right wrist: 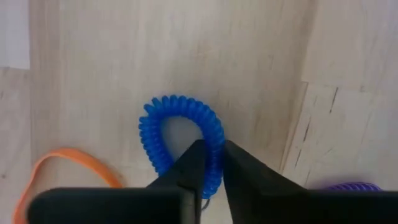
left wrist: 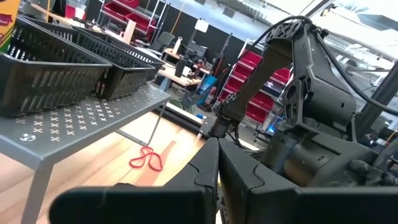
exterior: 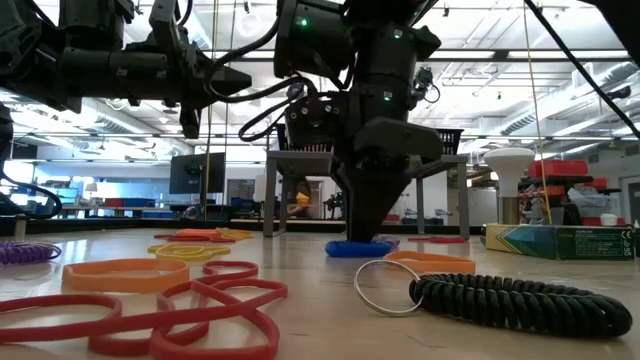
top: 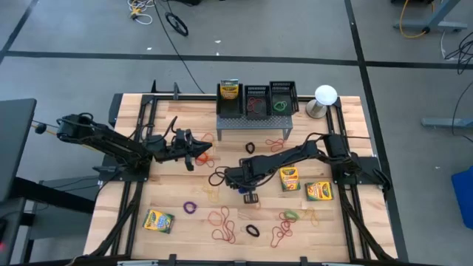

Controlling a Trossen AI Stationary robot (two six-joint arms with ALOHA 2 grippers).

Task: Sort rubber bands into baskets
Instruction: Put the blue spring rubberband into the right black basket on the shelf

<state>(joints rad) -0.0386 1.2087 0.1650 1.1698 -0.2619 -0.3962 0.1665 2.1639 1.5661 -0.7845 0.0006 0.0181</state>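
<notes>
Centre of high view, on the wood table point(top: 185, 185): blue coil band point(right wrist: 180, 140) under the right gripper point(right wrist: 211, 163).
Band = small ribbed spiral loop, lying flat; right gripper's tips nearly together, pinching its rim. Left gripper point(top: 194, 154), mid-left, closed, holds nothing. Baskets point(top: 256, 98) top centre.

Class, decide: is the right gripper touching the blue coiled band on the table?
Touching. In the right wrist view the right gripper has its jaws pinched on the blue coiled band's rim, no gap showing.

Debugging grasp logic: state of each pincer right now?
Left pincer: closed, holding nothing visible, raised near the grey stand.
Right pincer: closed on the blue coil band, down at the table.
</notes>
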